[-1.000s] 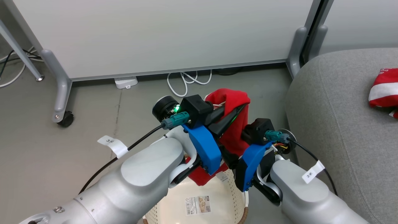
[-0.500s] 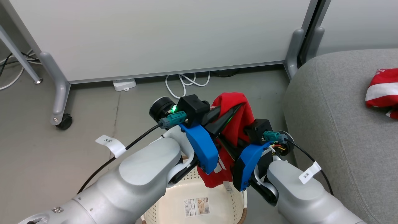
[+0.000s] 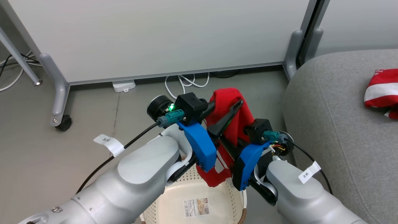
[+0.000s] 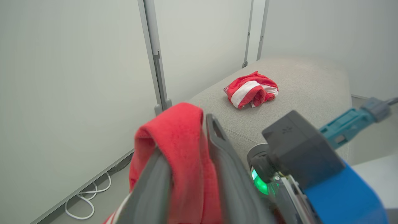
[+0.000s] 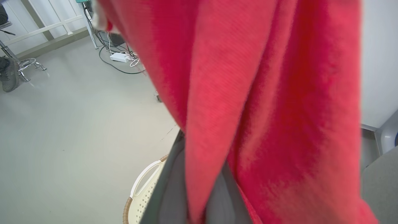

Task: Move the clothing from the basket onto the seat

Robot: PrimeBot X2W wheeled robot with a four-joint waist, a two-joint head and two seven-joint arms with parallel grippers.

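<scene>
Between left gripper and right gripper, both pinching it, the garment hangs about as high as before (basket below fingers); seat next, I judge.

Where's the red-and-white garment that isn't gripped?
Head view, far right: the crumpled red-and-white fabric garment lies on the light grey upholstered seat cushion, clear of the cream-white plastic basket.
</scene>
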